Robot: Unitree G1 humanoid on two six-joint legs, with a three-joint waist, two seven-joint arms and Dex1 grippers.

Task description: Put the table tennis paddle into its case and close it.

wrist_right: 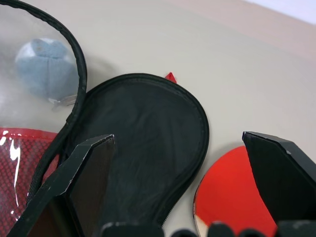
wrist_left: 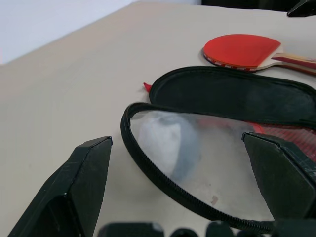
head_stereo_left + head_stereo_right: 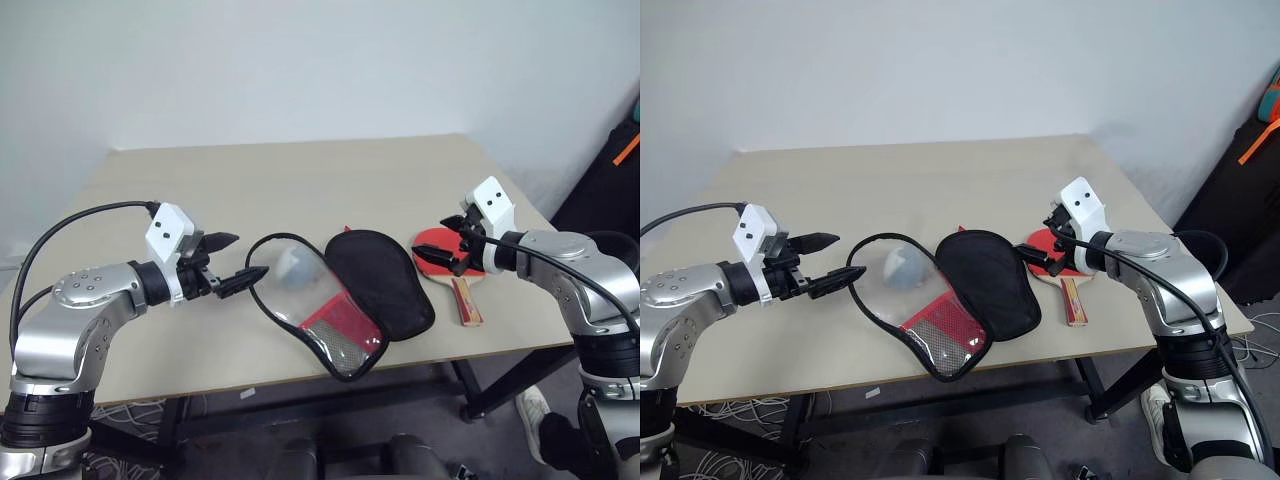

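While hovering over the counter (image 3: 300, 170) with nothing gripped, looks like step one at best: paddle not yet picked up, nothing loaded, nothing zipped.

Counting big to small:
- one counter
- one case (image 3: 385, 285), unzipped and flopped open mid-counter, black half beside the clear half with the red panel
- one table tennis paddle (image 3: 438, 243), red face up, flat on the counter just beside the case's black half, handle toward the near edge
- one small pale grey-blue lump (image 3: 290, 268) behind the clear plastic, can't tell whether inside or underneath

Also two sets of jaws, both spread wide and empty: left jaws near the clear half's rim, right jaws just over the paddle's blade.

Next up, probably: drop the right jaws onto the paddle, pinch an edge or the handle (tricky, lying so flat), then slide it into the open case. Might need the left jaws pinning the case down.
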